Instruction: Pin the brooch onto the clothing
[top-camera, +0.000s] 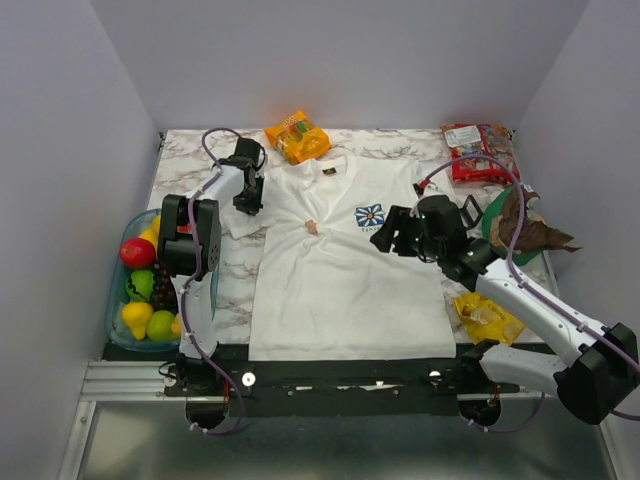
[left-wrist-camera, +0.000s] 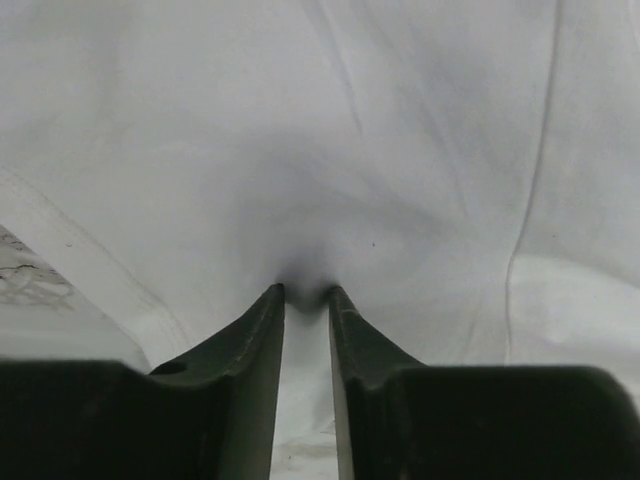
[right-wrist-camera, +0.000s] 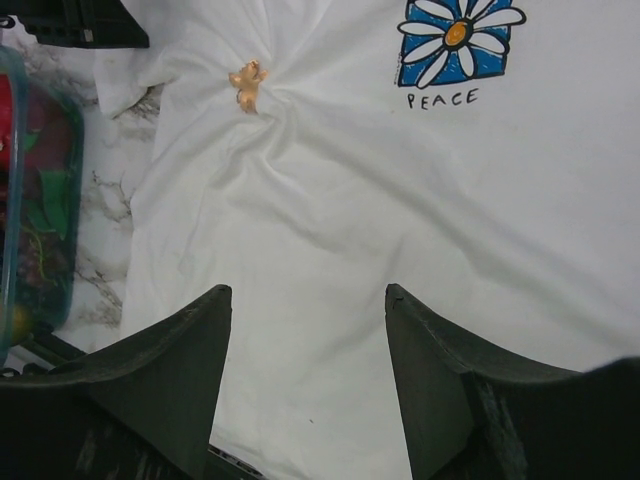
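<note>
The white T-shirt (top-camera: 340, 270) lies flat on the marble table with its daisy print (top-camera: 369, 216) on the chest. The small orange brooch (top-camera: 312, 226) sits on the shirt left of the print, with creases radiating from it; it also shows in the right wrist view (right-wrist-camera: 247, 85). My left gripper (top-camera: 248, 200) is at the shirt's left sleeve, its jaws nearly closed and still closing on the white cloth (left-wrist-camera: 400, 150). My right gripper (top-camera: 385, 238) hovers over the shirt beside the print, open and empty (right-wrist-camera: 308, 290), with the brooch ahead and to the left.
A clear tub of fruit (top-camera: 140, 285) stands at the left edge. An orange snack bag (top-camera: 297, 136) lies past the collar. A red bag (top-camera: 480, 150), a green and brown wrapper (top-camera: 520, 225) and a yellow packet (top-camera: 488, 318) lie on the right.
</note>
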